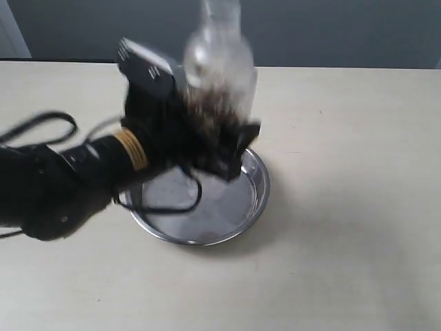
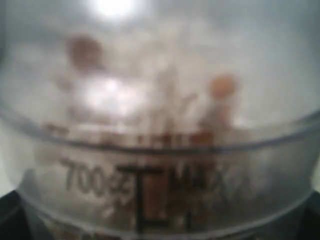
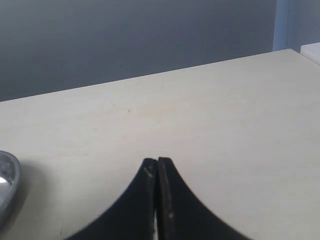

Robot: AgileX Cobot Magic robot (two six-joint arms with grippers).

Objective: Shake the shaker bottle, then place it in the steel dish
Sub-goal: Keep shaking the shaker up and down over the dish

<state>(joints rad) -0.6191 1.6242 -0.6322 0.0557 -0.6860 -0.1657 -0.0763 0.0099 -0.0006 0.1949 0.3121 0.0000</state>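
Observation:
The shaker bottle is held in the air above the steel dish, blurred by motion, with brown grains low inside it. My left gripper is shut on its lower body. In the left wrist view the frosted bottle fills the frame, with brown and white grains and printed marks showing; the dark fingers show at the two lower corners. My right gripper is shut with nothing in it, over bare table. The steel dish's rim shows at that view's edge.
The pale table spreads around the dish. A grey wall runs behind the table's far edge. A black cable loops off the left arm.

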